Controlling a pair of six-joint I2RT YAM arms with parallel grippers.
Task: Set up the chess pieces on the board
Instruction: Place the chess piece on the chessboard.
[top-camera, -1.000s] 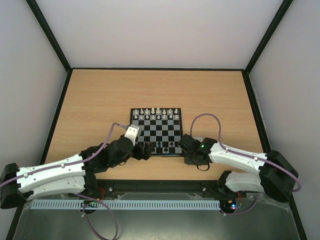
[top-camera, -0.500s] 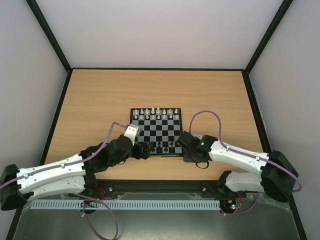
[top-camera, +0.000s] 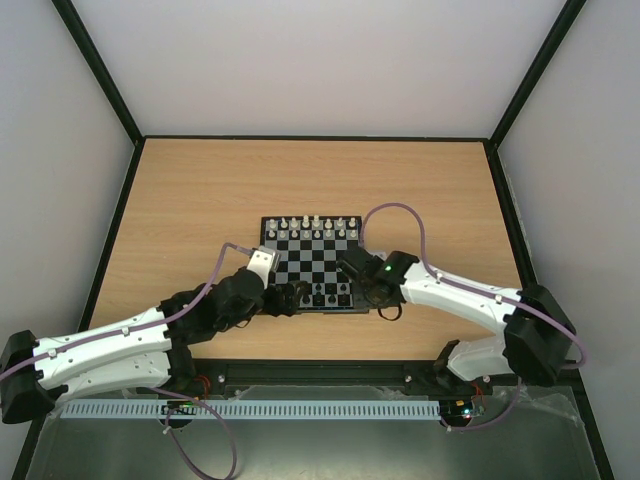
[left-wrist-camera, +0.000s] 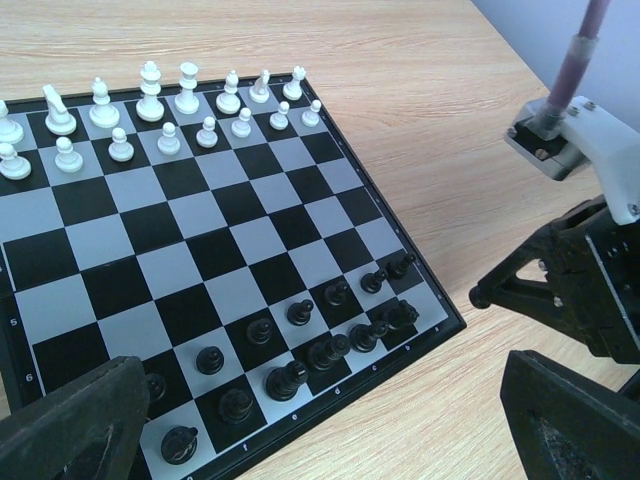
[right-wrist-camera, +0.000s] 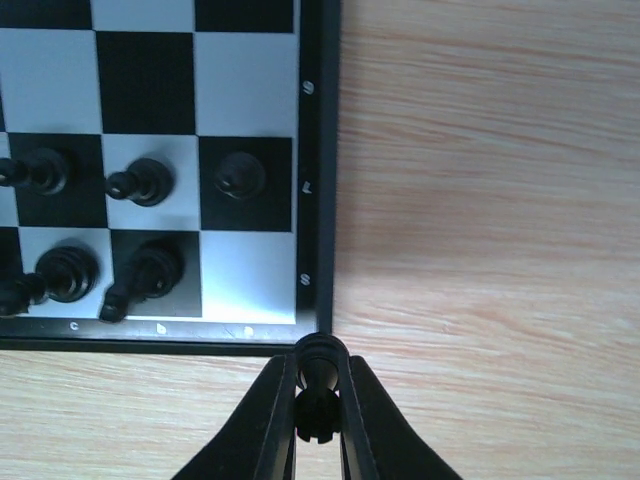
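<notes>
Board (top-camera: 313, 262): small black-and-light checked square with a thin dark frame, lying flat on the counter (top-camera: 200, 200), just ahead of both arms. White pieces (left-wrist-camera: 150, 110): two rows along the far edge, upright. Black pieces (left-wrist-camera: 300, 345): two rows along the near edge, upright. The light corner square (right-wrist-camera: 247, 290) at the near right is empty. Held piece (right-wrist-camera: 320, 356): one black chessman, clamped between the right jaws, just outside the board's frame beside that empty corner. Whether it touches the counter cannot be told. Right arm (top-camera: 450, 295): reaches in from the right to the board's near right corner. Left arm (top-camera: 110, 355): reaches in from the left to the board's near left corner. Left jaws: wide apart, nothing between them, above the near left part of the board.
</notes>
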